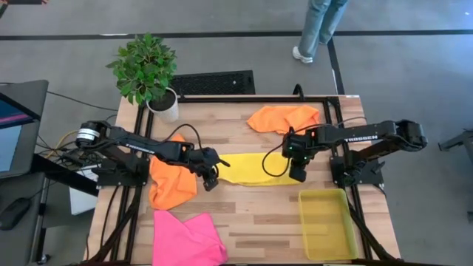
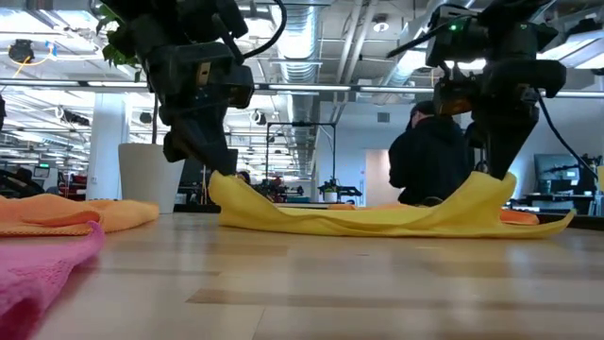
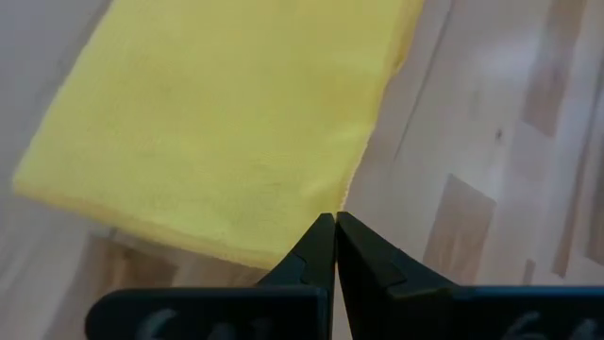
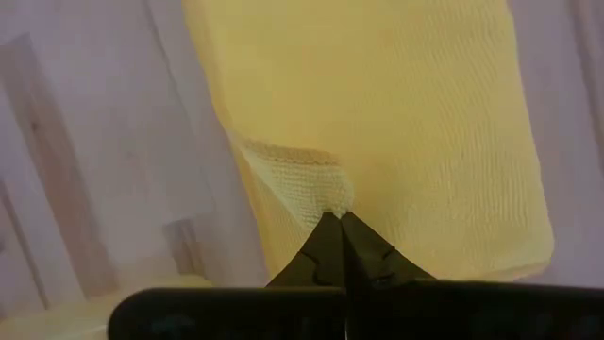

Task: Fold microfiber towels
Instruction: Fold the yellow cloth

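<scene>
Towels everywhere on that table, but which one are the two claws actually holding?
The yellow towel in the middle. The left gripper and right gripper each pinch one end, lifting its corners. The two orange towels and the pink one lie untouched.

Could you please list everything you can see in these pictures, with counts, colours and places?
yellow towel: one, yellow, mid-table, folded into a strip, both ends pinched and lifted.
orange towels: two, orange; one crumpled at the table's left under the left arm, one bunched at the far edge.
pink towel: one, hot pink, near left corner.
bin: one, translucent yellow, empty, near right corner.
potted plant: one, green in a white pot, far left corner.
table: one, light wood.
person: one, in jeans, standing beyond the table.
left gripper: one, dark, shut on the yellow towel's left end.
right gripper: one, dark, shut on its right end.
</scene>
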Controlling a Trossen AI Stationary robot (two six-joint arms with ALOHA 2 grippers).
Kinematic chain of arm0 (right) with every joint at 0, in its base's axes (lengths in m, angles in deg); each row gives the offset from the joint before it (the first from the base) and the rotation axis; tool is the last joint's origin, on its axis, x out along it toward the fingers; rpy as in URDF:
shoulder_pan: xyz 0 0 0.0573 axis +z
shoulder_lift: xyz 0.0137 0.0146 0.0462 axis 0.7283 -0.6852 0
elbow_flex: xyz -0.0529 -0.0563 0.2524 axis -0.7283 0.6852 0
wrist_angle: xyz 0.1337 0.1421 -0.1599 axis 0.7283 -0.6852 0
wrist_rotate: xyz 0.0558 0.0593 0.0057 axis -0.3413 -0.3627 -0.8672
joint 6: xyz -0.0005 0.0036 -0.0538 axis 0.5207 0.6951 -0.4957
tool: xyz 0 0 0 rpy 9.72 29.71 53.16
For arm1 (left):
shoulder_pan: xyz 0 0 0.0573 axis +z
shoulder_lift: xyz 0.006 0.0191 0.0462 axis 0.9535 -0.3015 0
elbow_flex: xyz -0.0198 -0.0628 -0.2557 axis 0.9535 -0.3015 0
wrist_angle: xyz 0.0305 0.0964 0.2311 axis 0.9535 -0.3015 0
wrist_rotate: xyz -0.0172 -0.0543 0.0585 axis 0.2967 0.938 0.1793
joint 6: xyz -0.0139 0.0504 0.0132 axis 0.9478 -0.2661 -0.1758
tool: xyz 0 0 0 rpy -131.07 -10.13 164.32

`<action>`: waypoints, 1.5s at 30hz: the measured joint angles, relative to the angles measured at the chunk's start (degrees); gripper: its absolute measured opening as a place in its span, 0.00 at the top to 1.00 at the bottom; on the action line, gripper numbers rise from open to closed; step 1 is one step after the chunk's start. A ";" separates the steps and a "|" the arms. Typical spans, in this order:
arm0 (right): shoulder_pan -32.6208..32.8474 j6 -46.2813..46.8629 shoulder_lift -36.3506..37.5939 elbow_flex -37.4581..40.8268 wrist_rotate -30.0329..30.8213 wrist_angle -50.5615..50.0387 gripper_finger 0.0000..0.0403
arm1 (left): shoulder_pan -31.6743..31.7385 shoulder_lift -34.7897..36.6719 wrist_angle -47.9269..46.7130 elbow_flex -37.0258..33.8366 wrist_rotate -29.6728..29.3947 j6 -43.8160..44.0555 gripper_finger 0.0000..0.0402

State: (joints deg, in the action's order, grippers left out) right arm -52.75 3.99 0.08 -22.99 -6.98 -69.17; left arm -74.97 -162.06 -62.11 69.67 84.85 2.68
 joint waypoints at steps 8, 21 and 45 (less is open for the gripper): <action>-0.01 -0.20 0.00 0.00 0.39 -0.47 0.97 | 0.00 0.04 0.06 0.02 0.16 1.65 1.00; -0.02 -0.35 0.00 0.00 0.46 -0.37 0.71 | 0.02 0.07 0.07 0.02 -3.28 1.77 0.85; -6.86 -1.91 0.24 -2.84 -3.05 -0.15 0.46 | 14.83 2.87 -2.49 0.09 1.06 0.95 0.61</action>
State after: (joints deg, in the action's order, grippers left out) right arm -59.61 2.08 0.32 -25.83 -10.03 -69.32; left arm -60.14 -159.19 -64.60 69.76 85.91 3.63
